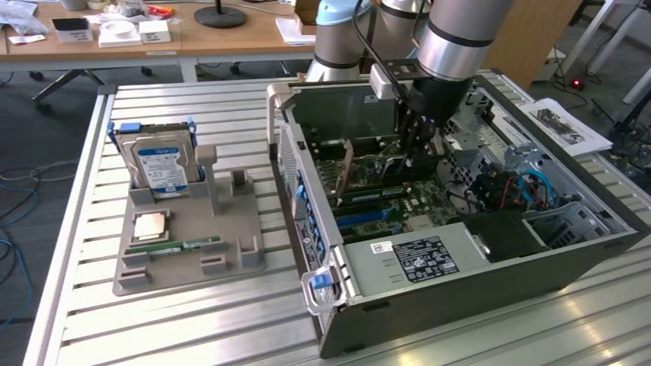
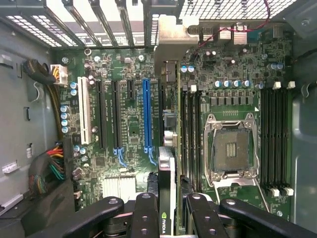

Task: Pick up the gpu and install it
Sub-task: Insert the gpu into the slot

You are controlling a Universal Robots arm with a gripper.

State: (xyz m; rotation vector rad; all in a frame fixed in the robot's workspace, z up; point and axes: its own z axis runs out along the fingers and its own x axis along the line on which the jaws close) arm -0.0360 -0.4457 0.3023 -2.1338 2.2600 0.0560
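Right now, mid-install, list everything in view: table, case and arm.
table: 1, silvery slatted, under everything
holder tray: 1, grey, on the table, exterior view's left
hard drive: 1, silver with blue label, upright in the tray
processor chip: 1, coppery, flat in the tray
memory stick: 1, green, lying in the tray
computer case: 1, dark grey, open, exterior view's right
motherboard: 1, green, inside the case
expansion slot: 1, blue, on the motherboard
processor socket: 1, silvery, empty, on the motherboard
gpu: 1, black, edge-on over the motherboard
arm: 1, silver, down into the case
gripper: 1, black, shut on the gpu
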